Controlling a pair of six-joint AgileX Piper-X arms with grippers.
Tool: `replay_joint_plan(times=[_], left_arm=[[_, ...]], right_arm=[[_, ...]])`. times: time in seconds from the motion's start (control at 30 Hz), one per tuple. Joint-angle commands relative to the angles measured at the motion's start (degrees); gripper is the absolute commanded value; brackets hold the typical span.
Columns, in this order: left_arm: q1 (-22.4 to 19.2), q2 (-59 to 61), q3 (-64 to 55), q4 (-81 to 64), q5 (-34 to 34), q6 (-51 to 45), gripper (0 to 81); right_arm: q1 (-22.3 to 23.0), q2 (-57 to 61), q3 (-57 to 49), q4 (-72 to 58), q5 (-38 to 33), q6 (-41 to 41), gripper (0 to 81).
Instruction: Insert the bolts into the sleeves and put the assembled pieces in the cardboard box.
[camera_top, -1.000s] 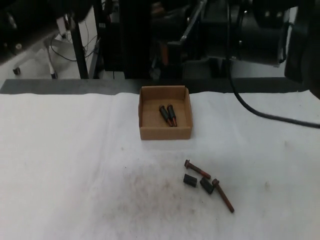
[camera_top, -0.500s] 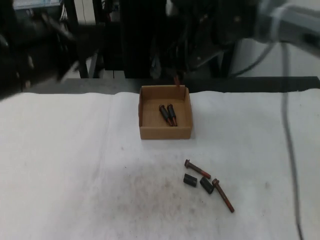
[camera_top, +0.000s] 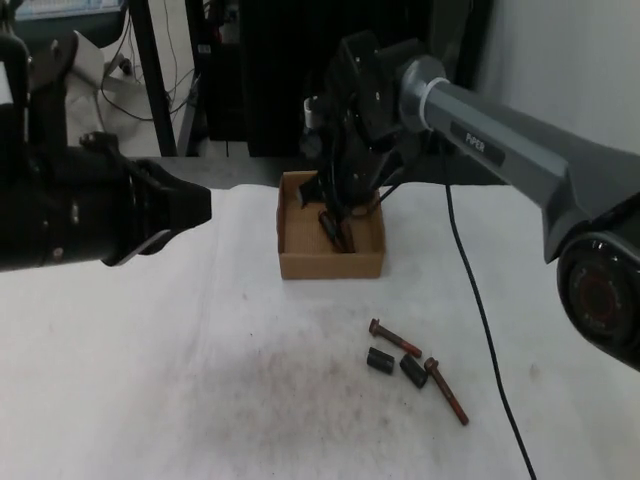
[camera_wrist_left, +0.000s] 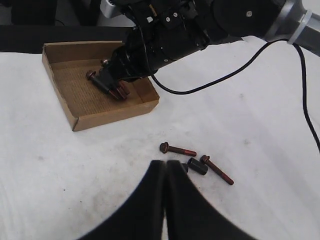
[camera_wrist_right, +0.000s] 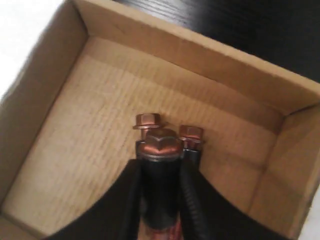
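The right gripper (camera_wrist_right: 161, 172) is clamped on a black sleeve (camera_wrist_right: 160, 200) with a copper-headed bolt (camera_wrist_right: 160, 144) through it. It holds them inside the open brown cardboard box (camera_wrist_right: 175, 47), above two assembled pieces (camera_wrist_right: 146, 120) lying side by side on the box floor. The left gripper (camera_wrist_left: 165, 167), fingers pressed together on nothing, hovers over the stained white cloth (camera_top: 150, 380) near two loose reddish bolts (camera_top: 394, 338) and two short black sleeves (camera_top: 378, 359). A black cable (camera_top: 480, 300) trails across the cloth beside them, and dark racks (camera_top: 260, 80) stand behind the bench.

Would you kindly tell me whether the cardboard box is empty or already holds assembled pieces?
Not empty. Two assembled pieces lie on the floor of the cardboard box; the right gripper holds a third piece over the box.
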Motion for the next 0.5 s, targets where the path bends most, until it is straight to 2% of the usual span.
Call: replay_joint_plan(times=[0.0, 0.07, 0.2, 0.23, 0.3, 0.37, 0.47], left_arm=[[0.14, -0.58, -0.33, -0.13, -0.32, 0.22, 0.3], [0.14, -0.58, -0.33, -0.13, -0.32, 0.22, 0.3], [0.14, -0.58, -0.33, -0.13, 0.19, 0.22, 0.3], [0.14, -0.58, -0.33, -0.13, 0.19, 0.22, 0.3], [0.14, -0.58, -0.33, -0.13, 0.19, 0.22, 0.3], [0.14, -0.58, -0.33, -0.13, 0.19, 0.22, 0.3], [0.14, -0.58, -0.33, -0.13, 0.19, 0.22, 0.3]], right_arm=[[-0.66, -0.85, -1.17, -0.94, 0.29, -0.07, 2.0], [-1.04, -0.98, -1.17, -1.06, -0.33, -0.16, 12.2], [-1.34, -1.88, -1.17, -0.87, -0.63, 0.05, 40.5], [-1.34, -2.21, -1.17, -0.22, -0.50, 0.04, 43.8], [-1.34, -2.84, -1.84, 2.59, -0.11, 0.04, 41.7], [-1.34, -3.61, -3.00, 6.97, -0.12, -0.08, 34.9], [-1.55, -5.82, -3.13, 12.82, -0.12, -0.62, 15.6]])
